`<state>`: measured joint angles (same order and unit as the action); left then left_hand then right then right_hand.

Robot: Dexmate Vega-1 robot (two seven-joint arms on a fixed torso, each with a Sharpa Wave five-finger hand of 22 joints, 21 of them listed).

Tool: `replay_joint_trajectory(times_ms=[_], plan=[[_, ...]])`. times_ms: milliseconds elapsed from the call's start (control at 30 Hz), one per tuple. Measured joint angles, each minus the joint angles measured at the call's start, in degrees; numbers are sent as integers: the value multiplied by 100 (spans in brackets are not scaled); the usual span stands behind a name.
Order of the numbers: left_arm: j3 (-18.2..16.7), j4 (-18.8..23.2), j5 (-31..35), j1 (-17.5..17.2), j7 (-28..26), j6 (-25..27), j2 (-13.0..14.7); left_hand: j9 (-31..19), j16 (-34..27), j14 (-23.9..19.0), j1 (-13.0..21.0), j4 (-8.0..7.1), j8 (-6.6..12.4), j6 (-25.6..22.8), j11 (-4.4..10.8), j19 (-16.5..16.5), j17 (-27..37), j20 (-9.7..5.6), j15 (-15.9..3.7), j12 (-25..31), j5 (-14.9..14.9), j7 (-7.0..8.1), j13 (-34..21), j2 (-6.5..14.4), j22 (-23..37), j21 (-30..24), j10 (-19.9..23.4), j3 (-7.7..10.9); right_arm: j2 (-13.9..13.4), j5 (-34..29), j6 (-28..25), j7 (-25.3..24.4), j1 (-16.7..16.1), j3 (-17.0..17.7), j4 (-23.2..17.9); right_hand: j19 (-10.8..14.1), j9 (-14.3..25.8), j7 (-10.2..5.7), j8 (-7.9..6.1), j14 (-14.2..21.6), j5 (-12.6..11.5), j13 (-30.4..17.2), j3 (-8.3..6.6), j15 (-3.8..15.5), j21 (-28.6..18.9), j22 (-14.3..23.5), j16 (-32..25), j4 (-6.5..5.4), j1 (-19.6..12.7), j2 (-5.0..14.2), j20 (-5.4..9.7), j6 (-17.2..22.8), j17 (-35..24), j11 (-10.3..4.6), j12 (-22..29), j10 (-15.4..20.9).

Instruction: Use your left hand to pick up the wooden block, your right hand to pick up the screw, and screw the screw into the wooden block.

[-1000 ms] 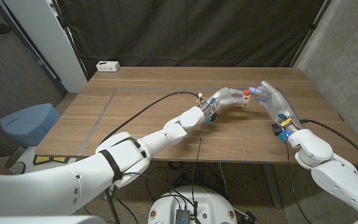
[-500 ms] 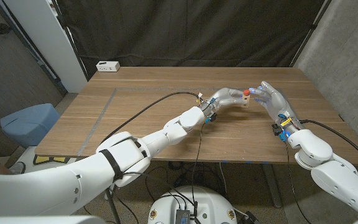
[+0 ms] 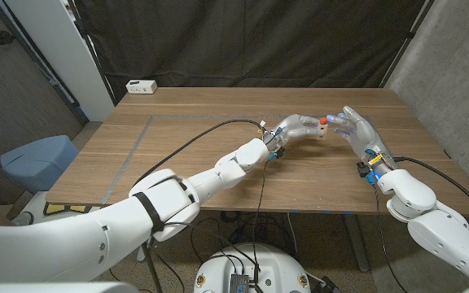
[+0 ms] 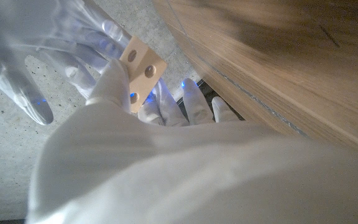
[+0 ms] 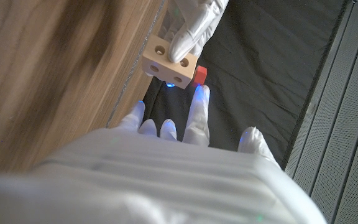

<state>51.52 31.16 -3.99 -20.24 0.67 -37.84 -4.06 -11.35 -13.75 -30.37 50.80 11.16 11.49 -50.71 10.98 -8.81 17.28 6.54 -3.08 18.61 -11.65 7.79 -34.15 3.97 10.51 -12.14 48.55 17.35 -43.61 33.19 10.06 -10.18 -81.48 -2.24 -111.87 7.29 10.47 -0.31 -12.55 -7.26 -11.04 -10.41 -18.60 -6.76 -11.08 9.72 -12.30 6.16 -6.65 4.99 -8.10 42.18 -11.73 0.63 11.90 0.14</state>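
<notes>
screw at the block, hands holding steady

nothing has shifted since the earlier frames: both hands sit as they were, meeting above the far right part of the table [image 3: 186, 155]. my left hand [image 3: 293, 127] pinches the block [image 3: 322, 133], a light wooden piece with round holes in its faces, plain in both wrist views [image 4: 142, 64]. my right hand [image 3: 355, 129] reaches in from the other side, and the screw [image 3: 322, 121], red-headed, sits at the block's top, touching it. from the right wrist a right fingertip [image 5: 199, 99] comes up to the red head [image 5: 200, 75]; the hand is still open, the fingers not closed on it.

i take the step to be threading. to do it well i'd keep the block locked in the left hand, hold the screw square to the hole, and turn with light pressure. a tilt risks jamming it, or it slipping out of the fingers.
</notes>
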Motion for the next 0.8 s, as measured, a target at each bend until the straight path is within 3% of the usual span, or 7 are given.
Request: replay_joint_trajectory(times_ms=[800], plan=[[27,-170,-44,73,10,-75,-66,1,0,21,0,0,-24,5,0,-23,1,22,20,115,-3,-3,17,0,0,0,-81,0,118,171,322,272,89,-77,220,51,17,101,-89,123,0,0,-56,62,0,0,-22,9,0,0,11,471,29,-43,1,284]])
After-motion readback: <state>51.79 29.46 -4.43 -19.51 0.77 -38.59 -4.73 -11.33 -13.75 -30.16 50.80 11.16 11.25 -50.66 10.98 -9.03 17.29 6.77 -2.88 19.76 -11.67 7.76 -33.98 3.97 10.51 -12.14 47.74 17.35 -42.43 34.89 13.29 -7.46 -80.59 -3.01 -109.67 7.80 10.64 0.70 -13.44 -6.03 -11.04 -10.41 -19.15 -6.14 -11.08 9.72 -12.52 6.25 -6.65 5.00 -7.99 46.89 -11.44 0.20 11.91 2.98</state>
